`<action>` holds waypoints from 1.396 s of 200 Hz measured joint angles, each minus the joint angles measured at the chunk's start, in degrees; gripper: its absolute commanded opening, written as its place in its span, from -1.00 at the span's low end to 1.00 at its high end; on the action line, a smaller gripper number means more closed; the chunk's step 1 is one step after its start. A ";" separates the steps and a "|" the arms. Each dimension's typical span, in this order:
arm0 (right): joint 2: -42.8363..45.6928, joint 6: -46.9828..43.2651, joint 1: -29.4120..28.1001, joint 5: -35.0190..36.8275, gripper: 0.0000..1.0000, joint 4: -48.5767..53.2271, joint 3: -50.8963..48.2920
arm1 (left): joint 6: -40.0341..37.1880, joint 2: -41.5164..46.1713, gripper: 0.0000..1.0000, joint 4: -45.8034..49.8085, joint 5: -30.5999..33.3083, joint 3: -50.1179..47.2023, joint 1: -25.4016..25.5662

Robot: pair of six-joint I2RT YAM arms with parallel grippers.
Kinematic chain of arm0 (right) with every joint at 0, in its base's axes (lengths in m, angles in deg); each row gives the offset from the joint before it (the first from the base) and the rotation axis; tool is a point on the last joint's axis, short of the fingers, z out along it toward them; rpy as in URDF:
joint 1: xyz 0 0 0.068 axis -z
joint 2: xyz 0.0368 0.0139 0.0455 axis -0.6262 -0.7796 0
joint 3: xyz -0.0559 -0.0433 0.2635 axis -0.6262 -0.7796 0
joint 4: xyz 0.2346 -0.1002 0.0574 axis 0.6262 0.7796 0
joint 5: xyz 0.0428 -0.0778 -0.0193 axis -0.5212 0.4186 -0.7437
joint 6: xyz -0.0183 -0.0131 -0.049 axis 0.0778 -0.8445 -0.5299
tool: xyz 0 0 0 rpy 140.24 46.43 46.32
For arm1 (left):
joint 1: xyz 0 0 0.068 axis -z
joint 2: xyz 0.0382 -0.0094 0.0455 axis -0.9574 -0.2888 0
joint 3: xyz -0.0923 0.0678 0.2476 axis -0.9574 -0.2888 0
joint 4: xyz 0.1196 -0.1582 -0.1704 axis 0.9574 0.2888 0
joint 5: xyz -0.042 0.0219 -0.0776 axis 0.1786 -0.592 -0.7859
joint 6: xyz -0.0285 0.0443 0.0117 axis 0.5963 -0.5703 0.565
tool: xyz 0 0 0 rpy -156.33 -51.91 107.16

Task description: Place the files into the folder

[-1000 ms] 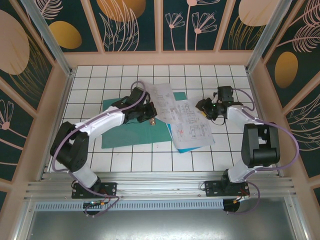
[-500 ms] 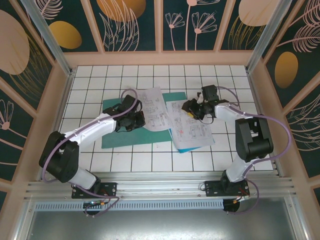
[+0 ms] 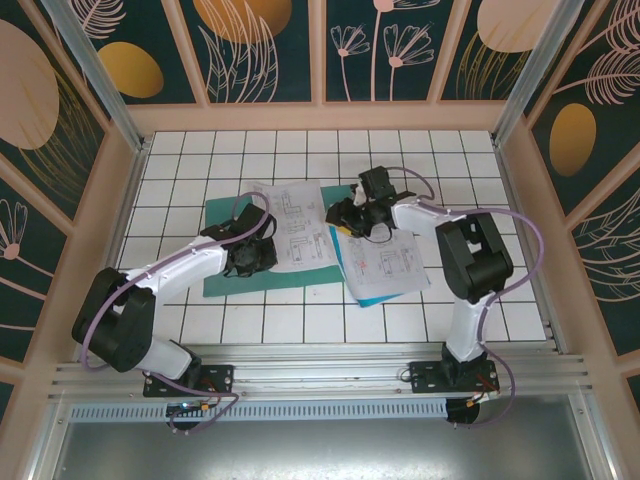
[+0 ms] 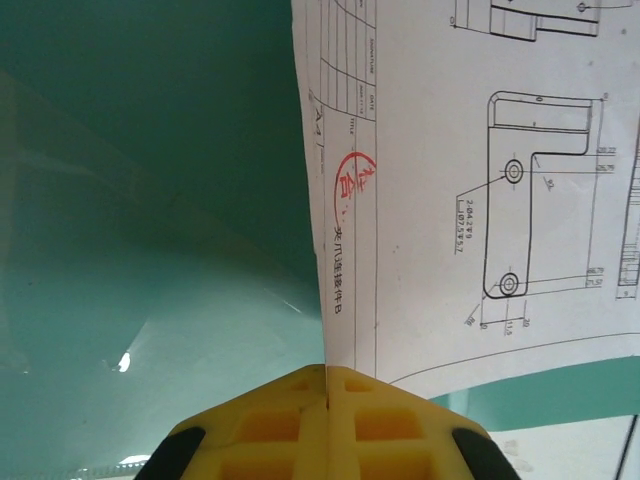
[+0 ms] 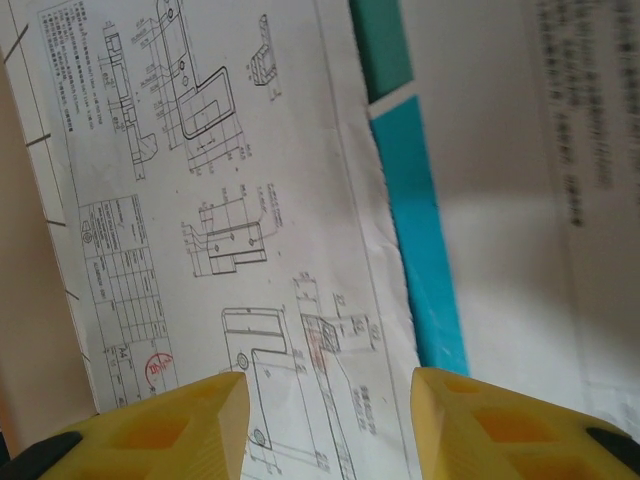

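The dark green folder (image 3: 222, 280) lies flat left of centre. A white printed sheet (image 3: 295, 225) lies over it, and my left gripper (image 3: 258, 252) is shut on that sheet's near-left edge. In the left wrist view the yellow jaws (image 4: 327, 372) meet on the sheet's edge (image 4: 480, 200) above the green folder (image 4: 150, 150). A second printed sheet (image 3: 385, 265) lies to the right on the cyan-blue sheet (image 3: 343, 262). My right gripper (image 3: 345, 215) hovers open where the sheets meet. Between its fingers (image 5: 325, 385) I see a printed drawing (image 5: 230, 200) and a cyan-blue strip (image 5: 415, 250).
The table (image 3: 470, 170) is white tile with wooden walls on three sides. Another white page (image 5: 540, 200) shows at the right of the right wrist view, with a sliver of green folder (image 5: 380, 40) above the cyan strip.
My left gripper has drawn its sheet leftward over the folder. The right arm has swung left, from the table's right side to the gap between the two sheets.
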 measured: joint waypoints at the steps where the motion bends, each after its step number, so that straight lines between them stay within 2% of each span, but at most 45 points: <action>1: -0.09 0.00 -0.04 0.00 -0.06 0.02 0.09 | -0.02 0.00 -1.00 0.00 0.09 -0.02 0.00; 103: -6.10 -0.22 -1.95 1.64 -0.04 2.64 5.88 | -2.60 -0.61 -1.00 2.69 5.11 -0.33 0.00; 279: -9.88 0.28 -4.90 0.15 -0.03 3.52 10.80 | -4.52 -4.39 -1.00 2.84 5.51 -1.18 0.00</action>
